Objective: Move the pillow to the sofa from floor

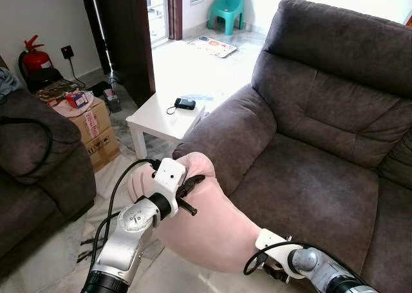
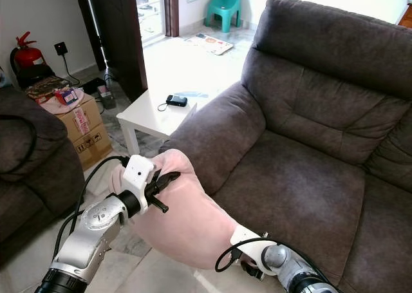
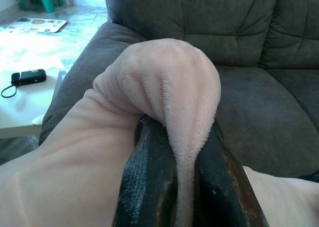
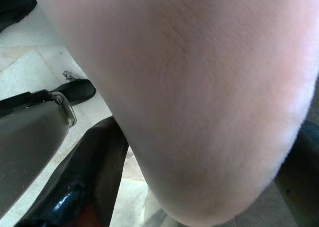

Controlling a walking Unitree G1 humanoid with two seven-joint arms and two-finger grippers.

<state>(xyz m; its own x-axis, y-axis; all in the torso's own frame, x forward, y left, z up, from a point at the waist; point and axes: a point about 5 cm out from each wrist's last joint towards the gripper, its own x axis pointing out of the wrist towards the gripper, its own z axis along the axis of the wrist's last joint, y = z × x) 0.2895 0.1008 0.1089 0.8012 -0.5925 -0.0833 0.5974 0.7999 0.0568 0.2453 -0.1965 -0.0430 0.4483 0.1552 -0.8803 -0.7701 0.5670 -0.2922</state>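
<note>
Pink pillow (image 1: 206, 222) off the floor, left claw (image 1: 193, 189) pinching its top, right claw (image 4: 199, 187) open around its lower end.

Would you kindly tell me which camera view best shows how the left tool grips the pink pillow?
The left wrist view: both black fingers pinch a fold of the pink pillow. The eye views show the left tool at the pillow's upper end, grip unclear. The right wrist view shows pillow fabric between the right tool's fingers.

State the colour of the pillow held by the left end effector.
Pale pink: the soft plush pillow, clearest in the left eye view.
</note>
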